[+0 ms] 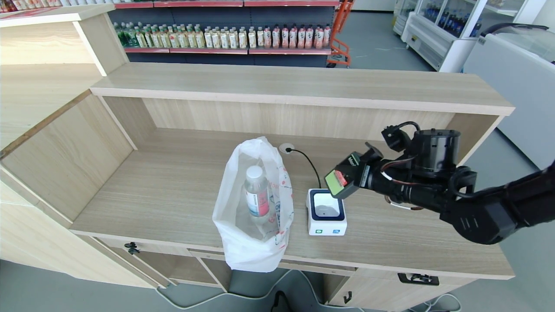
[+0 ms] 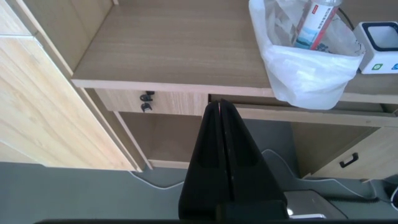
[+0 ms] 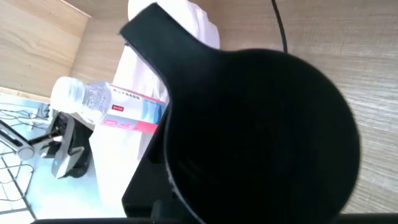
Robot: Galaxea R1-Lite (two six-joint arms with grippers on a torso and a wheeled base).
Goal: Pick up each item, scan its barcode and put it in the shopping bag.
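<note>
Right hand (image 1: 356, 172) holds a green item (image 1: 339, 181) just over the scanner (image 1: 327, 223).
It grips the item tight. Past the scanner from this hand, the shopping bag (image 1: 243, 247) stands on the surface (image 1: 173, 182) with a bottle (image 1: 256, 193) inside. The left hand (image 2: 222, 115) is pinched closed on nothing.

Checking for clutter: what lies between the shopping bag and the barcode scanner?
Nothing; the head view shows just a narrow bare strip of counter between the shopping bag and the barcode scanner.

Wooden checkout counter (image 1: 173, 182), drinks shelves (image 1: 225, 39) and glass-door fridges (image 1: 446, 21) on grey floor (image 1: 373, 43).
</note>
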